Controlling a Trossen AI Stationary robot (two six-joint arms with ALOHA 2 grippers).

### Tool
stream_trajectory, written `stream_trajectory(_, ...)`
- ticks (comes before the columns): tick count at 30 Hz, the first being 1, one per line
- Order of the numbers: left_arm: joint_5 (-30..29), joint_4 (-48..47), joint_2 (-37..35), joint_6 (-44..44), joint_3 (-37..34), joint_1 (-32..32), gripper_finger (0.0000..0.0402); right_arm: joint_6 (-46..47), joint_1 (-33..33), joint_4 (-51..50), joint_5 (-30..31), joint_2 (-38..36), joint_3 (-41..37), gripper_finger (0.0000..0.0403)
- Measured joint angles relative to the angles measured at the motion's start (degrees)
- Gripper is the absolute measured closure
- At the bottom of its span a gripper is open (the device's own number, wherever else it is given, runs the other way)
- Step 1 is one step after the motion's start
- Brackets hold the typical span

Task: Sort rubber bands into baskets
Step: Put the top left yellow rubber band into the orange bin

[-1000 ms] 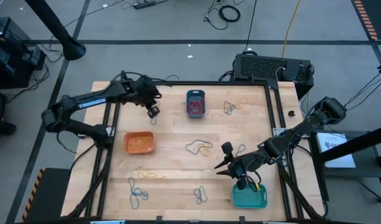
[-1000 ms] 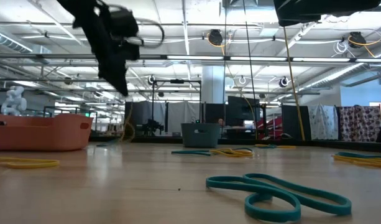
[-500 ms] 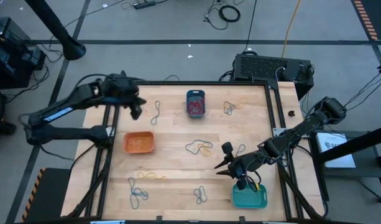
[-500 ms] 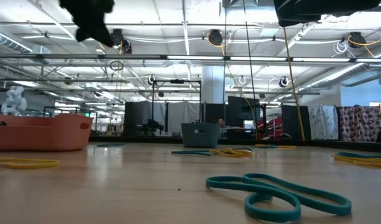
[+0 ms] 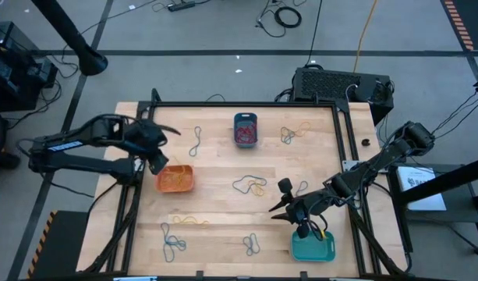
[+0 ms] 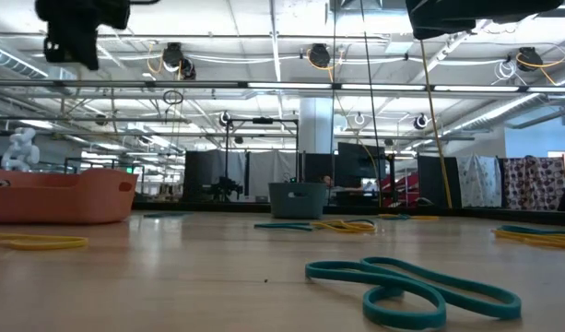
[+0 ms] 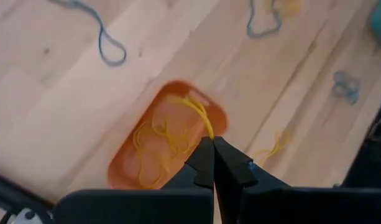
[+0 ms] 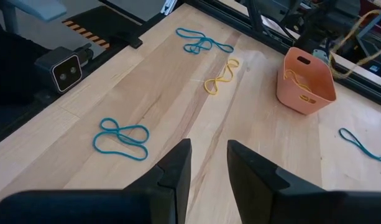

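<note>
Item 1: left gripper [image 7: 212, 142], fingers pressed together, pinching a yellow band [image 7: 202, 118] directly above the orange basket [image 7: 125, 165]. We judged release best over its centre. Item 2: right gripper [image 8: 209, 165], fingers spread, empty, over bare tabletop.

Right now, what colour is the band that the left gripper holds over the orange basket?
Yellow. The band in the left gripper shows best in the left wrist view, above the orange basket.

Pale, smooth wood-grain tabletop [image 5: 223, 207], a matt orange plastic basket [image 7: 171, 146] holding thin rubbery yellow bands [image 7: 162, 134], and matt black gripper fingers [image 8: 178, 171] showing.
</note>
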Motion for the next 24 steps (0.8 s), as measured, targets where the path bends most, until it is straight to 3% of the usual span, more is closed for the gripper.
stream_trajectory(13, -1.4, 3.1, 4.7, -3.0, -13.4, -4.1, 0.0395, 0.1, 0.0, 0.0, 0.0, 0.0, 0.0, 0.0306)
stream_trajectory(24, -2.0, 5.1, 10.0, 0.0, -14.7, -4.1, 0.0339, 0.1, 0.0, 0.0, 0.0, 0.0, 0.0, 0.0306)
